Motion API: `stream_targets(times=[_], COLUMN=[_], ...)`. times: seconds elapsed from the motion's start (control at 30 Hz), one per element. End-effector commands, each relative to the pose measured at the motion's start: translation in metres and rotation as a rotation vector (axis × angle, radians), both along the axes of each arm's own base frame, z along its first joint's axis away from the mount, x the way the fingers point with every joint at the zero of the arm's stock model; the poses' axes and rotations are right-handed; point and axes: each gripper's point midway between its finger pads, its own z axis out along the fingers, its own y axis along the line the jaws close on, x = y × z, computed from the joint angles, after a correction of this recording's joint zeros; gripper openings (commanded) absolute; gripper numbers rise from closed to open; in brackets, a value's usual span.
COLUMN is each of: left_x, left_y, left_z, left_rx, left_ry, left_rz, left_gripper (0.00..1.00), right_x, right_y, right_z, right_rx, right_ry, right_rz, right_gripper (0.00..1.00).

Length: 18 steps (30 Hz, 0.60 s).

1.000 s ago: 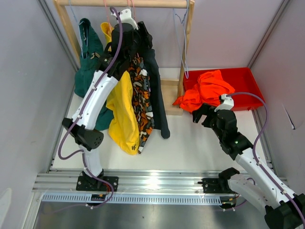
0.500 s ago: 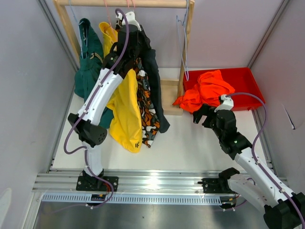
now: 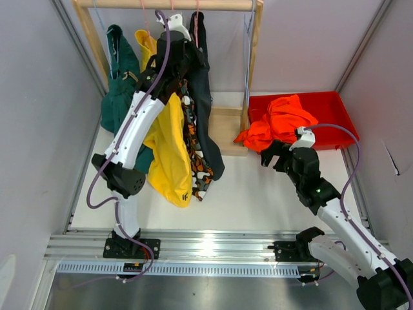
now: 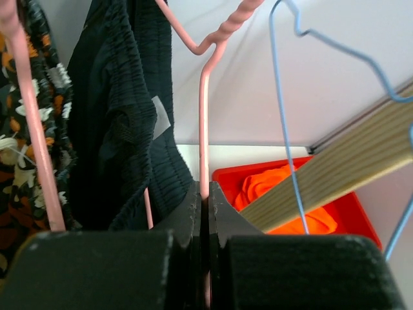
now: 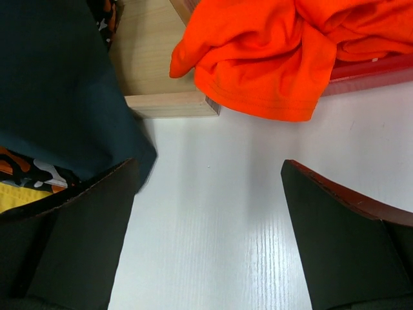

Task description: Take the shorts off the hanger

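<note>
Top external view: 1 pair of 5 is done. The bright orange shorts (image 3: 281, 119) lie in a heap in the red bin (image 3: 335, 97) on the right. 1 corner spills over the bin's edge toward the bench (image 3: 258, 194).
Left to do: 4 pairs hang from the wooden rail (image 3: 161, 4). From left to right they are the dark green shorts (image 3: 119, 90), the yellow shorts (image 3: 169, 155), the patterned shorts (image 3: 195, 155) and the black shorts (image 4: 122, 116).
Bare hanger: the blue hanger (image 4: 284, 129) hangs at the right end of the rail with nothing on it.
Left tool (image 4: 205, 194): it is clenched tight on the thin wire of the pink hanger (image 4: 204, 129), below the twisted neck.
Black shorts and left tool: the black shorts seem to hang on that same pink hanger. They are just beside the tool, on its left, and the cloth comes right down to it.
Right tool (image 5: 208, 194): it is released, wide apart, with nothing in it, low over the bench.
Orange shorts and right tool: they lie just ahead of it and do not touch it. The bottom of the black shorts hangs at its left.
My guess: the black pair comes off next, so most of the job is left.
</note>
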Motion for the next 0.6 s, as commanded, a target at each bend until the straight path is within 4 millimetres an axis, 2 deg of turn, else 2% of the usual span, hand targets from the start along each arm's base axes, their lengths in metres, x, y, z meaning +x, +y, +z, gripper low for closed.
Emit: stream_targets(times=[0.0, 0.03, 0.07, 0.13, 0.17, 0.23, 0.27, 0.3, 0.37, 0.4, 0.47, 0.5, 0.53, 0.57], left_x=[-0.053, -0.060, -0.065, -0.078, -0.082, -0.095, -0.100, -0.106, -0.112, -0.116, -0.123, -0.127, -0.123, -0.128], left_y=[0.014, 0.012, 0.011, 0.006, 0.004, 0.000, -0.001, -0.002, -0.004, -0.006, -0.005, -0.008, -0.010, -0.004], left_z=[0.120, 0.126, 0.131, 0.143, 0.146, 0.155, 0.158, 0.162, 0.162, 0.163, 0.163, 0.164, 0.151, 0.158], left_rx=[-0.173, -0.188, -0.211, -0.242, -0.266, -0.288, -0.303, -0.313, -0.324, -0.328, -0.335, -0.343, -0.336, -0.351], left_ry=[-0.235, -0.244, -0.248, -0.261, -0.257, -0.268, -0.269, -0.275, -0.269, -0.268, -0.267, -0.267, -0.240, -0.255], left_rz=[-0.071, -0.097, -0.111, -0.166, -0.183, -0.225, -0.233, -0.243, -0.248, -0.251, -0.251, -0.261, -0.249, -0.231], left_gripper=[0.00, 0.00, 0.00, 0.00, 0.00, 0.00, 0.00, 0.00, 0.00, 0.00, 0.00, 0.00, 0.00, 0.00], right_x=[0.004, 0.004, 0.001, -0.002, -0.007, -0.011, -0.018, -0.018, -0.025, -0.035, -0.037, -0.048, -0.052, -0.049], right_y=[0.015, 0.020, 0.028, 0.040, 0.050, 0.063, 0.076, 0.082, 0.096, 0.110, 0.124, 0.140, 0.147, 0.156], right_z=[0.068, 0.077, 0.101, 0.121, 0.143, 0.158, 0.165, 0.180, 0.194, 0.204, 0.210, 0.212, 0.219, 0.216], right_rx=[0.015, 0.017, 0.032, 0.029, 0.040, 0.026, 0.031, 0.033, 0.047, 0.064, 0.068, 0.075, 0.086, 0.071], right_ry=[-0.158, -0.178, -0.223, -0.261, -0.302, -0.328, -0.337, -0.361, -0.385, -0.403, -0.414, -0.416, -0.428, -0.425], right_rz=[0.077, 0.099, 0.130, 0.181, 0.218, 0.262, 0.305, 0.313, 0.340, 0.381, 0.377, 0.419, 0.426, 0.416], right_gripper=[0.99, 1.00, 0.99, 0.99, 0.99, 0.99, 0.99, 0.99, 0.99, 0.99, 0.99, 0.99, 0.99, 0.99])
